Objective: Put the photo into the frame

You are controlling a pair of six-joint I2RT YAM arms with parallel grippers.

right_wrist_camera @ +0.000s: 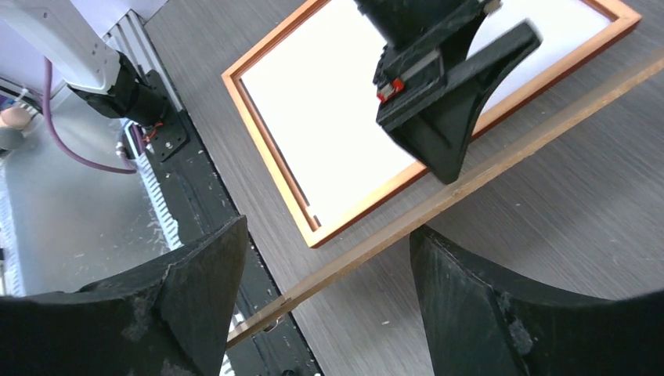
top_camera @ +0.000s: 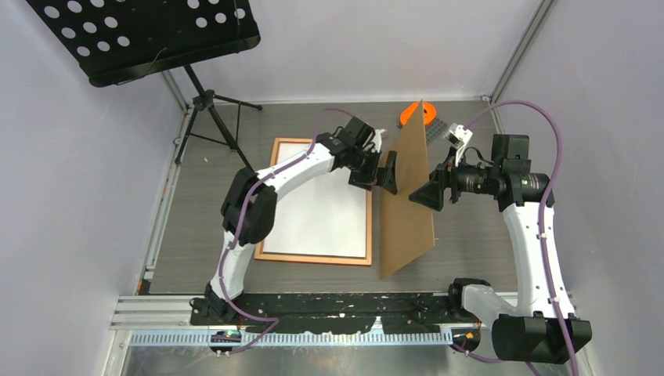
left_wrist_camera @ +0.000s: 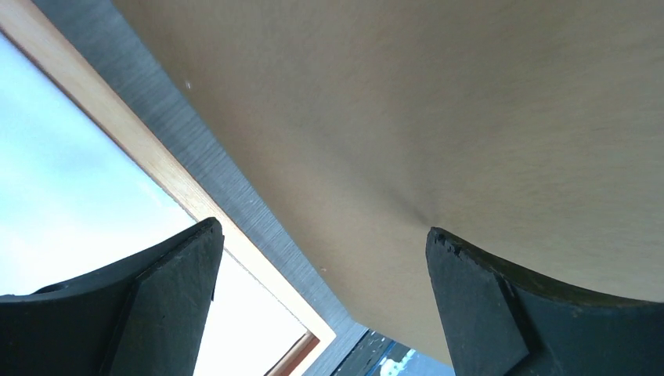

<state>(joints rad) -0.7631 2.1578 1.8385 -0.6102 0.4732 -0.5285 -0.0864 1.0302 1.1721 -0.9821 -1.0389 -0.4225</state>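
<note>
The frame (top_camera: 313, 257), with a thin orange-brown border, lies flat on the grey table left of centre. A white sheet (top_camera: 329, 211) fills it; no mountain picture shows, so I cannot tell whether it is the photo's white back. The plain brown backing board (top_camera: 407, 204) stands on edge just right of the frame. My left gripper (top_camera: 387, 174) is open against the board's left face. My right gripper (top_camera: 429, 194) is open around its upper edge. The left wrist view shows the board (left_wrist_camera: 431, 102) and frame border (left_wrist_camera: 133, 141). The right wrist view shows the board's edge (right_wrist_camera: 470, 184) and frame (right_wrist_camera: 266, 157).
A black perforated music stand (top_camera: 149, 31) on a tripod (top_camera: 207, 102) stands at the back left. An orange object (top_camera: 411, 116) lies behind the board at the back. A black rail (top_camera: 313, 305) runs along the near edge. Walls close in on both sides.
</note>
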